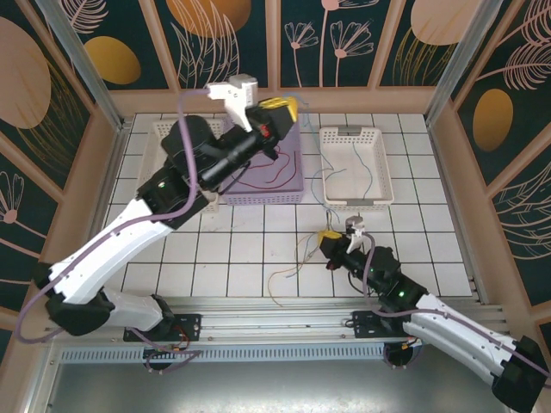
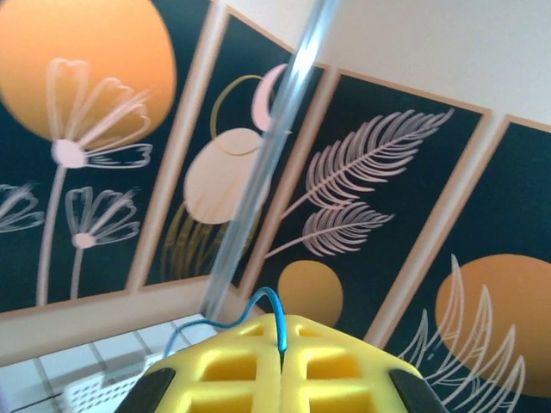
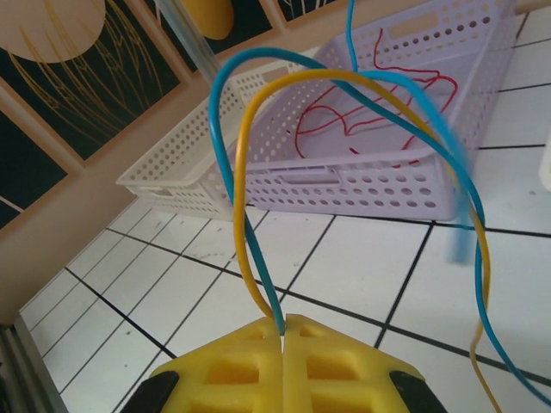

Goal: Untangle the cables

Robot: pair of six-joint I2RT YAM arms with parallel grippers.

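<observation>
Pinching a thin blue cable in the seam between their yellow pads, the left jaws were pressed together. The cable arched out of the seam and dropped away to the left. The pads were matte and moulded with square recesses.

The left arm, white shells on black joints, stretched from its base up and across. Its wrist was raised over the lavender basket and tipped toward the leaf-printed back wall.

The right jaws were likewise together, clamped on two strands at once. A blue cable and a yellow cable rose side by side from the seam, smooth and round in section. They bent over in a tall loop and fell to the right.

The right arm lay low and folded. Its jaws sat near the tiled bench, just in front of the white basket, where a thin bluish strand lay. A pale yellowish strand trailed loosely over the tiles beside those jaws.

The red cable lay in loose curls on the floor of the lavender basket. That basket's plastic walls were pierced with rows of small holes. A second white basket, perforated the same way, stood beside it. The bench was glossy white square tile with dark grout.
</observation>
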